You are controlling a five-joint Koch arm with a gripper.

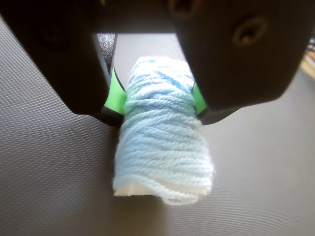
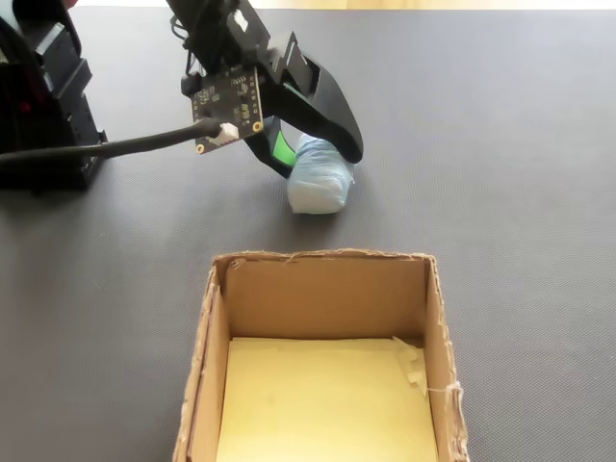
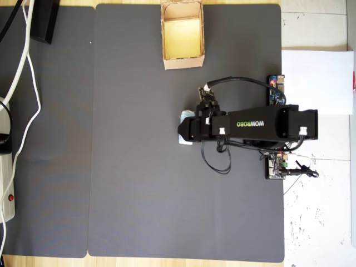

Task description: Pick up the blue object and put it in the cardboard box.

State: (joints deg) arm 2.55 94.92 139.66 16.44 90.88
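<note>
Two task items, one tool. Item nearest the wrist camera: the blue object [image 1: 162,147], a pale blue-and-white yarn-wound roll, lying on the dark grey mat [image 1: 44,187] with its free end towards the lens. Tool: the gripper [image 1: 157,101], black jaws with green pads [image 1: 114,96] pressed against both flanks of the roll's upper half; judged clamped on the blue object, which appears to rest on the mat, not lifted. Step in hand: the grasp, made or just being completed; the carry has not begun. Next move calls for a lift high enough to clear the raw-edged rim, then travel across open mat and a release above the yellowish floor. Further off: the cardboard box [image 3: 182,62], open-topped and empty, well apart from the roll near the mat's far edge in the overhead view. Obstructions: none on the mat between roll and box; the box wall itself is the only barrier. Periphery: white cables [image 3: 22,72] at the overhead view's left, a white sheet [image 3: 317,80] beside the arm's base, circuit boards [image 3: 276,164] near it; all clear of the route.
</note>
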